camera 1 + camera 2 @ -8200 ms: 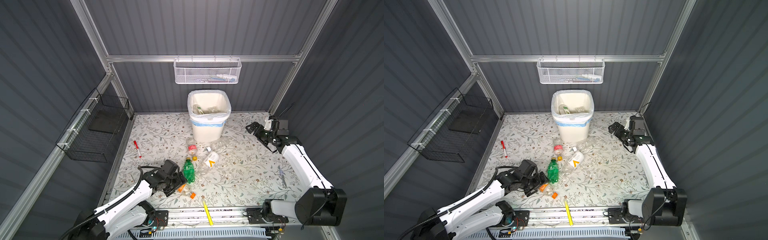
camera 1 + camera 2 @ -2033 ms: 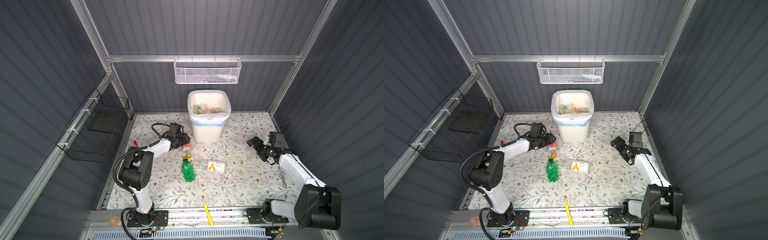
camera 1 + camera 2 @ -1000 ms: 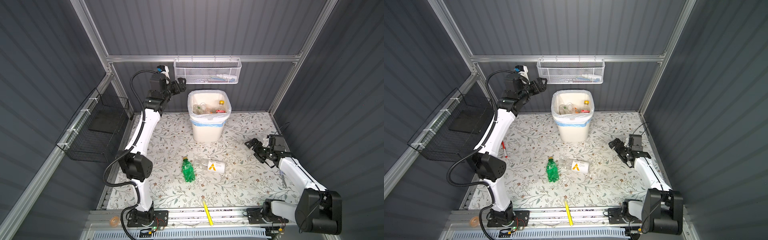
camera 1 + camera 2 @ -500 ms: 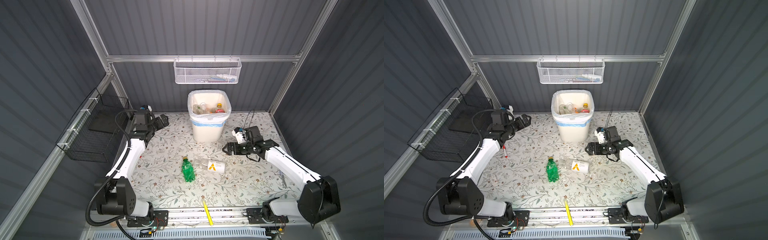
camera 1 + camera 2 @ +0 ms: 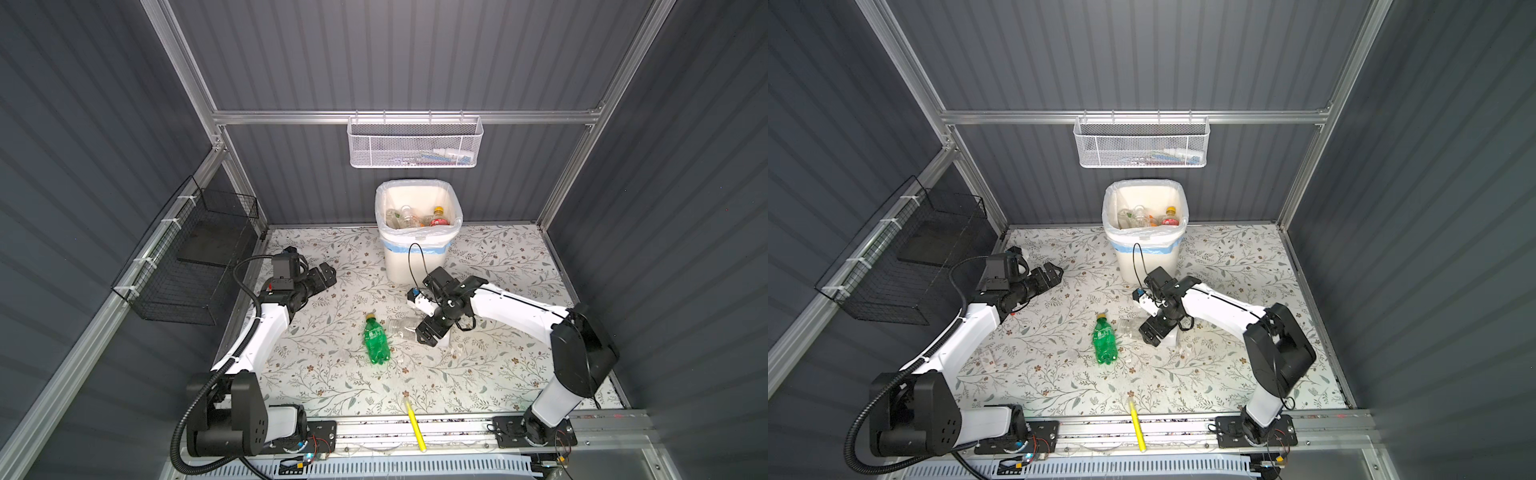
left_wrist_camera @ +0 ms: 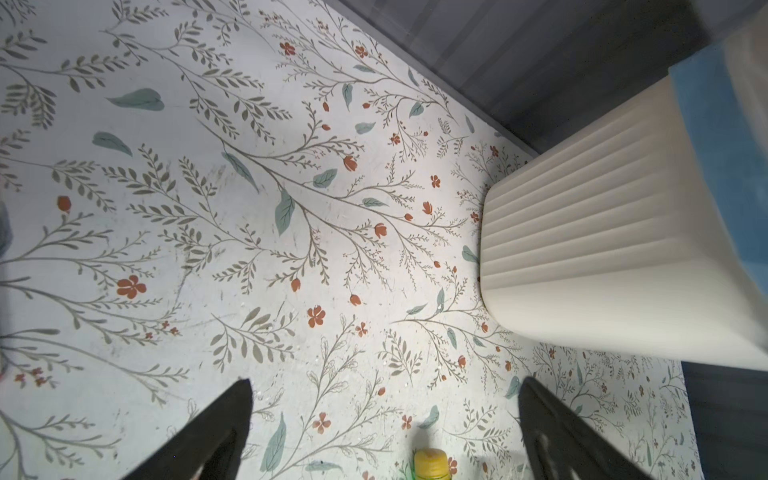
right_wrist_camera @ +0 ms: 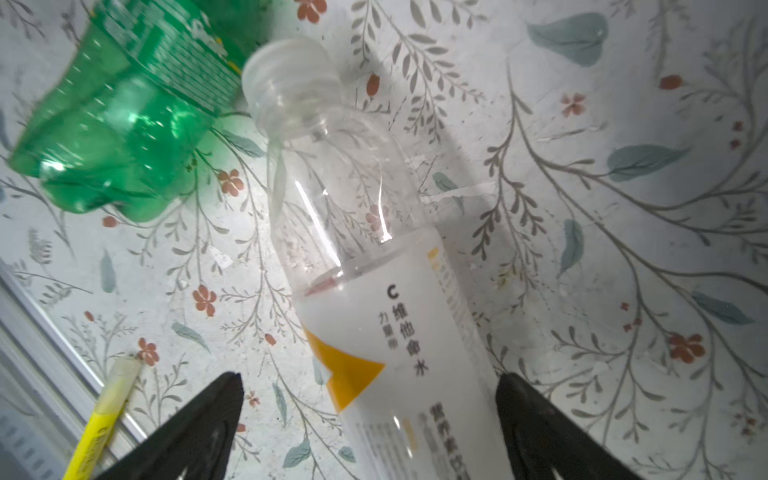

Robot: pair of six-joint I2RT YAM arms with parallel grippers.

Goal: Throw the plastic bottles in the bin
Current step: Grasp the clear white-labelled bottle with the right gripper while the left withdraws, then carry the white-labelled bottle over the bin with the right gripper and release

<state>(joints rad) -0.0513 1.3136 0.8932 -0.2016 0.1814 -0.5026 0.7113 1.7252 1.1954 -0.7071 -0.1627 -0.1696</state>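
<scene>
The step in hand looks like the pick of the clear bottle (image 7: 374,266), which lies on its side near the middle of the tabletop (image 5: 498,374). The right gripper (image 7: 369,378) hangs directly over it with its jaws spread wide and nothing held. In the right wrist view one black finger (image 7: 195,419) stands on each side of the white-and-orange label, apart from the plastic. The line-up is good, since the jaws cross the bottle's length, so the gripper should come straight down until the tips sit low on both flanks, just off the tabletop. It should then close on the labelled body rather than on the tapering shoulder, where thin, slick plastic would likely squirt out. A gentle squeeze should do, because an empty bottle buckles easily. The cap end lies right against or just beside the green bottle (image 5: 376,340), and I cannot tell which, so a straight lift should avoid dragging or rolling that one away. The yellow pen (image 5: 414,424) at the near edge is well clear. The bin (image 5: 415,262) stands at the middle of the far edge with several bottles (image 5: 415,216) inside. The carry is short, but the bottle must clear the rim and the liner before release. The left gripper (image 5: 324,276), open and empty, hovers near the left edge and points toward the bin, so it is best kept there, out of the right arm's path.
</scene>
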